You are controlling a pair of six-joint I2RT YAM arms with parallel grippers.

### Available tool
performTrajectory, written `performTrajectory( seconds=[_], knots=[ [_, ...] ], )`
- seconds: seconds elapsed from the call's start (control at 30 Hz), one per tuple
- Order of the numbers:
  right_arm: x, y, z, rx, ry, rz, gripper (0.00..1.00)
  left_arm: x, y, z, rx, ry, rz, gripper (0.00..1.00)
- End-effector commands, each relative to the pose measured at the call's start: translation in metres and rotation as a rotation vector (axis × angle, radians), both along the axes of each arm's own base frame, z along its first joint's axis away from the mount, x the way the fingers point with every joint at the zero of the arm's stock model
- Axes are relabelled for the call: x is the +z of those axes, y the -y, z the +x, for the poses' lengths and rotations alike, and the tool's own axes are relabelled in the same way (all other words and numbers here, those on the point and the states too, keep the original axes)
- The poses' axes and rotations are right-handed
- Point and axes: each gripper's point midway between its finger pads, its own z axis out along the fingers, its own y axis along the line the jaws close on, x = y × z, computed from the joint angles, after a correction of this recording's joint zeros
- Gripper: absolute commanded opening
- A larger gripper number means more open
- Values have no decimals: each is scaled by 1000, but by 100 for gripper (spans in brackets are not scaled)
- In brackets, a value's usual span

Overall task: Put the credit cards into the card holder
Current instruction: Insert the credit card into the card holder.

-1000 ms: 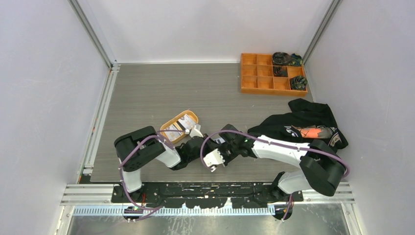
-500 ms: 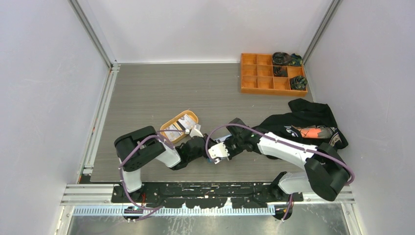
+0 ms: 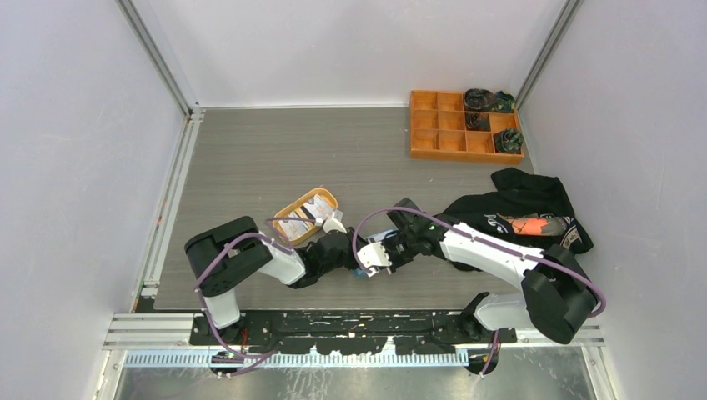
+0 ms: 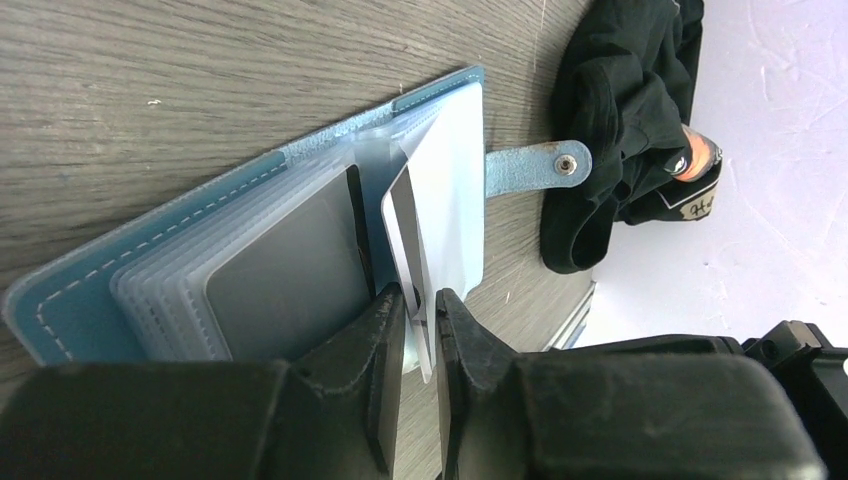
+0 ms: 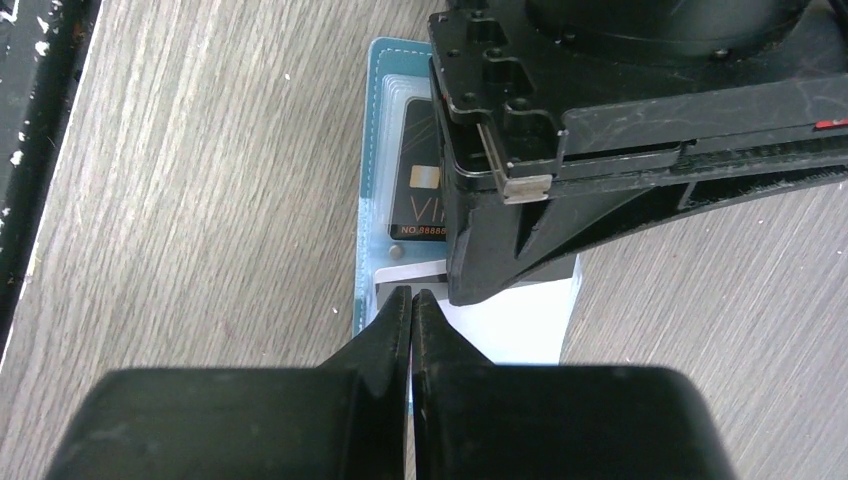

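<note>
The blue card holder (image 4: 60, 300) lies open on the table, its snap tab (image 4: 540, 165) pointing away. A grey card (image 4: 290, 290) sits in one clear pocket, and the right wrist view shows a black card (image 5: 415, 190) in the holder (image 5: 372, 150). My left gripper (image 4: 420, 300) is partly open around a white credit card (image 4: 405, 235) with a dark stripe, on edge at a pocket mouth. My right gripper (image 5: 412, 295) is shut, its tips at the holder's near edge beside the left finger (image 5: 480, 270). I cannot tell whether it pinches a pocket leaf. More credit cards (image 3: 304, 212) lie in the orange oval tray (image 3: 283, 208).
An orange compartment box (image 3: 463, 125) with dark items stands at the back right. A black garment (image 3: 517, 208) with an orange item on it lies to the right of the arms. Both grippers (image 3: 360, 260) are crowded together near the table's front edge.
The right gripper rose and shifted slightly beside the left gripper at the holder, then stayed. The left arm's elbow shifted slightly left; its card stays in place.
</note>
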Motion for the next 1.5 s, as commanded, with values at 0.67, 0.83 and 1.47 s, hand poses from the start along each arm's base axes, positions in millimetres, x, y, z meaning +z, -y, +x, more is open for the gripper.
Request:
performTrajectory(
  seconds=[0.67,0.83,1.47],
  knots=[
    [-13,-28,13,-23,78,-4,7,-13,-15,-4,-38,21,147,22],
    [-13,-24,24,-57,130,-23,7,-13,-16,-3,-38,23,146,22],
    [28,-18,19,-117,-31,128,13,18,-45,-6,-50,122,243,21]
  ],
)
